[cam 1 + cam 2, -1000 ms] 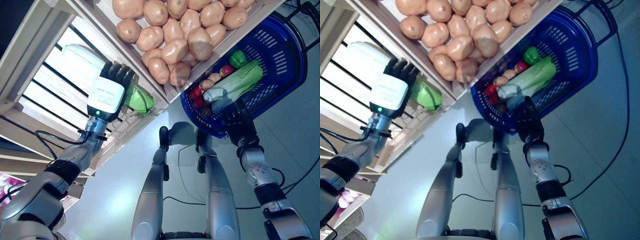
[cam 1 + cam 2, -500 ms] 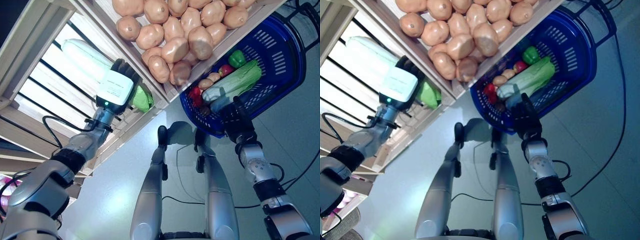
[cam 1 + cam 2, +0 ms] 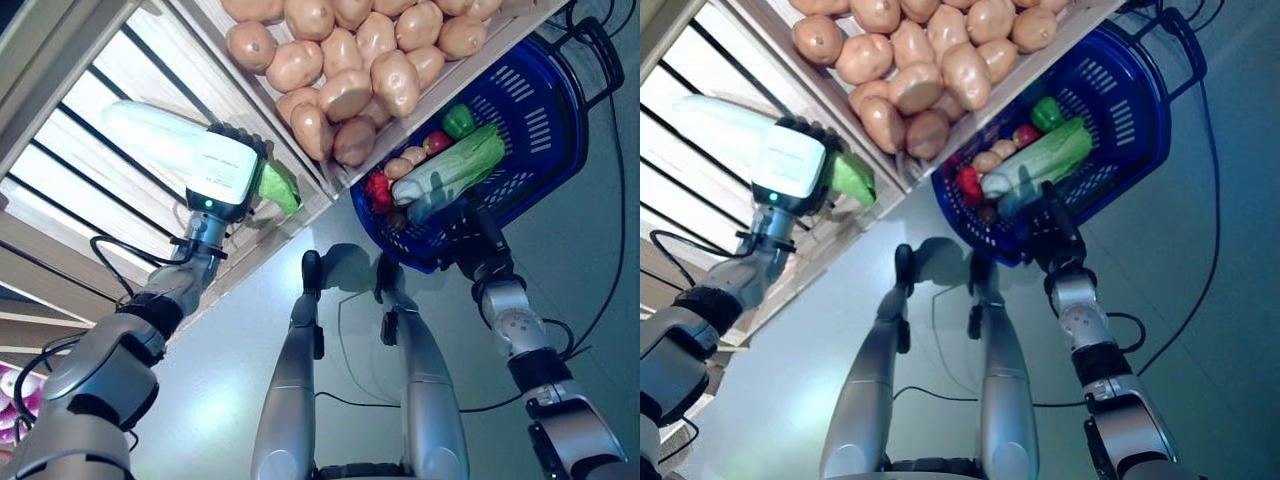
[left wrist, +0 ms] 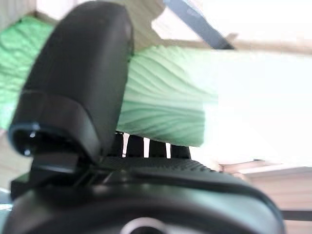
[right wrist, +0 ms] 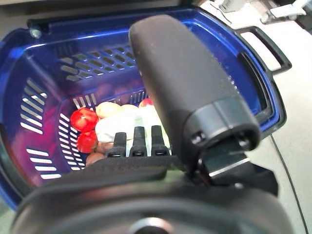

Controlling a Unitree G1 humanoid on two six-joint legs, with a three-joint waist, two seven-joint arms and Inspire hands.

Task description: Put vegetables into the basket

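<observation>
From the head camera I see my left hand (image 3: 228, 172) up at the slatted wooden shelf (image 3: 90, 215), its fingers closing around a long pale cabbage (image 3: 150, 130) whose green leafy end pokes out past the hand. The left wrist view confirms what the head view hides: the thumb (image 4: 78, 87) curls over the ribbed green leaf, and the fingers close beneath it, so the hand is closing on the cabbage, just above the slats.

Beside it, a crate of potatoes (image 3: 345, 60) sits on the same shelf unit.

My right hand (image 3: 470, 235) hangs open above the near rim of the blue basket (image 3: 545, 130). The head view shows only the back of that hand at the rim; the right wrist view shows the fingers (image 5: 136, 141) and thumb spread above the things in the basket. Inside the basket lie another long cabbage (image 3: 450, 170), a green pepper (image 3: 458, 120), red tomatoes (image 5: 84, 119) and some small potatoes (image 3: 400, 167).
</observation>
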